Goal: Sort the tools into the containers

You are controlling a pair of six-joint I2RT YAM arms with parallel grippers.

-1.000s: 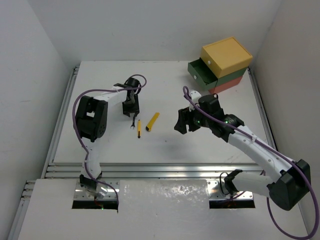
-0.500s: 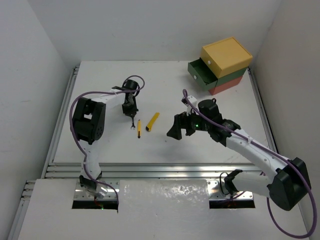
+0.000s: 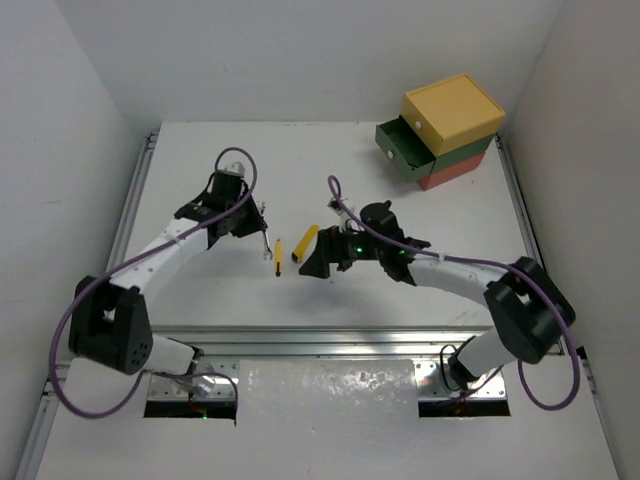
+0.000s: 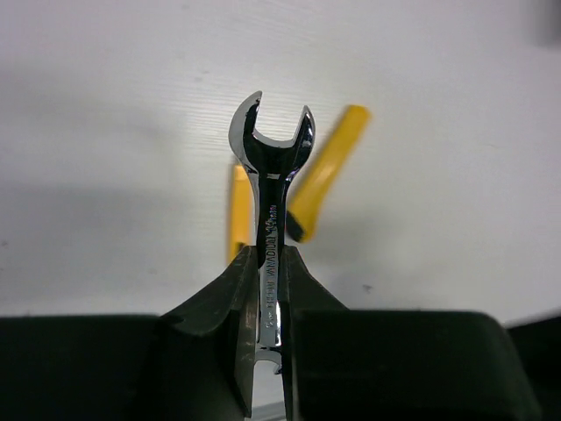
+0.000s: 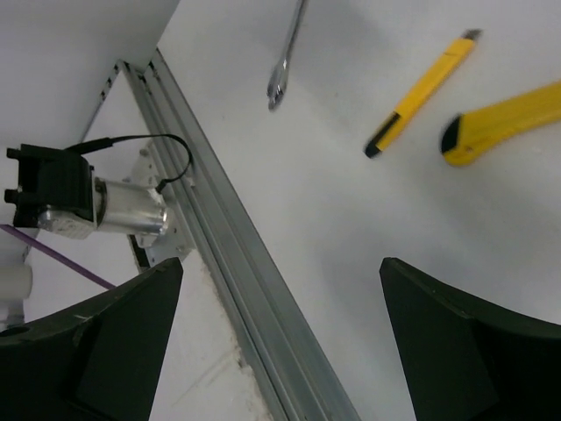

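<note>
Left jaws clamped on the shank of a silver wrench [image 4: 270, 175], its open end clear and its lower end swallowed between the fingers. It's over the bench [image 3: 200, 290], left of centre, and barely legible from above. Behind it the thin yellow-black box cutter is half hidden, with the round yellow flashlight [image 3: 306, 243] just beside. Right jaws gape wide and empty near the flashlight, which that wrist view crops. The drawer stack [image 3: 445, 135] sits in the far right corner, contents unseen.

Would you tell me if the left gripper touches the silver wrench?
Touching: the left wrist view shows the left gripper pinching the wrench between both fingers.
</note>
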